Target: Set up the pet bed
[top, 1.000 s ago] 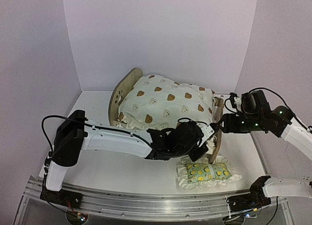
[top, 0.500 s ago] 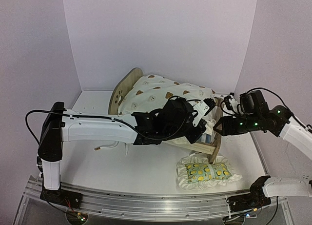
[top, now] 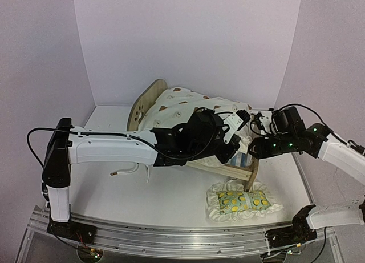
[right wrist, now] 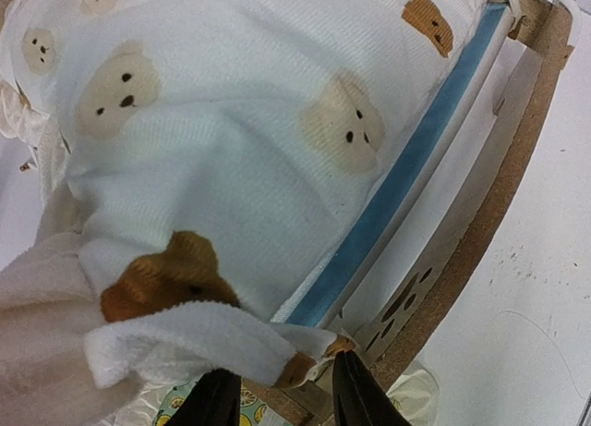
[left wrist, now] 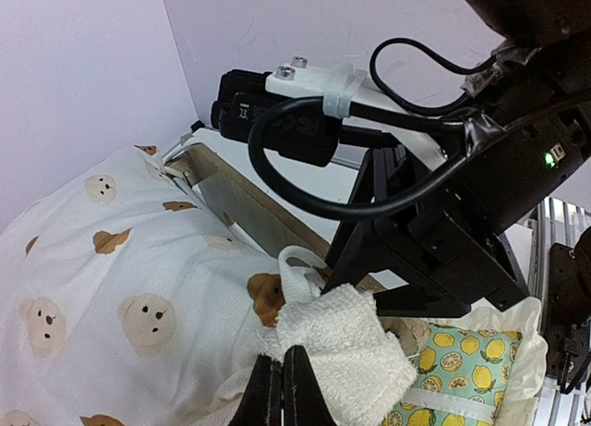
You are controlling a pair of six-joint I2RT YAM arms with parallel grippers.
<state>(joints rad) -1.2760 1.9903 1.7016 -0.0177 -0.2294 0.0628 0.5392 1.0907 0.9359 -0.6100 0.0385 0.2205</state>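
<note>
The pet bed (top: 145, 101) lies at the back of the table, its wooden foot board (top: 251, 172) toward the right; its blue stripe (right wrist: 416, 167) shows beside the paw cutouts. A cream bear-print cushion (top: 182, 106) lies on it. My left gripper (top: 230, 142) is shut on the cushion's near right corner, the white terry underside (left wrist: 342, 343) folded up above its fingers (left wrist: 282, 384). My right gripper (right wrist: 286, 394) is at the same corner by the foot board, jaws apart, with the cushion's tip (right wrist: 300, 363) between them and not pinched.
A green lemon-print pillow (top: 242, 201) lies on the table in front of the bed's foot. A loose white tie (top: 122, 172) trails on the table left of the bed. Purple walls close the back and both sides. The right arm's black body (left wrist: 425, 250) is close beside the left gripper.
My left gripper has risen from low by the foot board, lifting the cushion's corner. The right gripper has barely moved and its jaws have narrowed.
</note>
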